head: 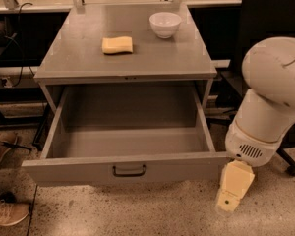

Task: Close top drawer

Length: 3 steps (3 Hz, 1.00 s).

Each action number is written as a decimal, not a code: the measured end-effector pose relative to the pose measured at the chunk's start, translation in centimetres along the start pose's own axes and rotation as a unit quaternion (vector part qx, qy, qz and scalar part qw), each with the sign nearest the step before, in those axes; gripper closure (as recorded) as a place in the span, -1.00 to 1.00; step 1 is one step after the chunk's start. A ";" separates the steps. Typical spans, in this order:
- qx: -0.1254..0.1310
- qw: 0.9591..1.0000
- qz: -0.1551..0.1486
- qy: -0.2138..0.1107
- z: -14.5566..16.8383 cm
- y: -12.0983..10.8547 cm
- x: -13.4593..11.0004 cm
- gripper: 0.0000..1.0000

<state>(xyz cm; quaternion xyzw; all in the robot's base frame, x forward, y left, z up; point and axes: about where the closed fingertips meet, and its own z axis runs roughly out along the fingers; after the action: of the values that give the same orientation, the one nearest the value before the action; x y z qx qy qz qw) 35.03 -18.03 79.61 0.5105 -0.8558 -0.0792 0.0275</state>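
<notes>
We see our arm (pixel 275 77) as smooth, glossy white shells: a big rounded dome joint above a thick cylindrical wrist housing (pixel 258 127), with a thin tan seam between the two. A small patch of dark vent slots (pixel 250 151) marks the housing's lower edge. Beneath it, low on the right of the view, our gripper (pixel 234 186) is a pale cream block with one dark dot near its tip.

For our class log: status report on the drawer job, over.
Gripper low by top drawer's front right corner. Drawer wide open. Sponge, bowl up top, not blocking.
</notes>
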 end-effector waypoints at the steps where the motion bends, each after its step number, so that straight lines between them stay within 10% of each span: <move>1: 0.001 1.000 0.000 -0.001 -0.1 0.0 0.0 -1.00; 3: -0.068 0.997 0.042 -0.011 7.9 0.7 -0.7 -1.00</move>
<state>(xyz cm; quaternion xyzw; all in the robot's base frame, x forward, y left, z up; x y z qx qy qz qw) 33.76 -16.25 71.99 0.4699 -0.8694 -0.1422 0.0559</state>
